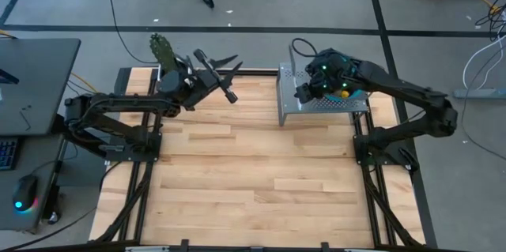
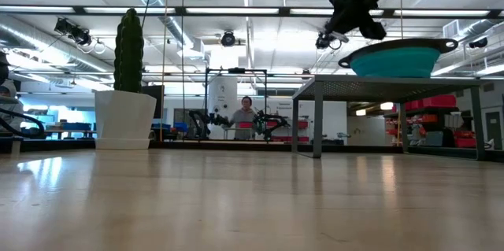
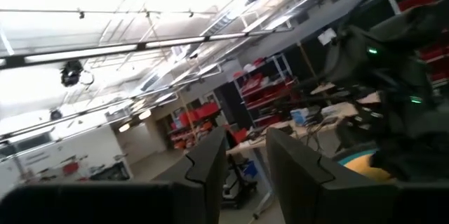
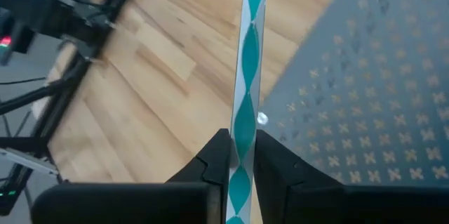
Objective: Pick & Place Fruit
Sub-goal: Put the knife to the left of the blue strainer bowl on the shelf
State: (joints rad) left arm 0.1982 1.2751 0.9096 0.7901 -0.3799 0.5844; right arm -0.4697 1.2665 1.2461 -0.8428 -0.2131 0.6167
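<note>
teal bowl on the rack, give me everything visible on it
The teal bowl is a shallow, wide dish with a dark rim and a dark tab at one end, plastic or silicone by its look. It sits upright on the perforated metal rack at the table's far right. The right pincer is shut beside the bowl, on a separate thin teal-and-white strip. Something yellow shows inside; contents are otherwise hidden.

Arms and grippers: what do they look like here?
Both arms are dark, jointed links on black frames. The left gripper has two slim black fingers with angular tips. The right gripper has matching black fingers; its wrist shows green lights and a looped black cable.
</note>
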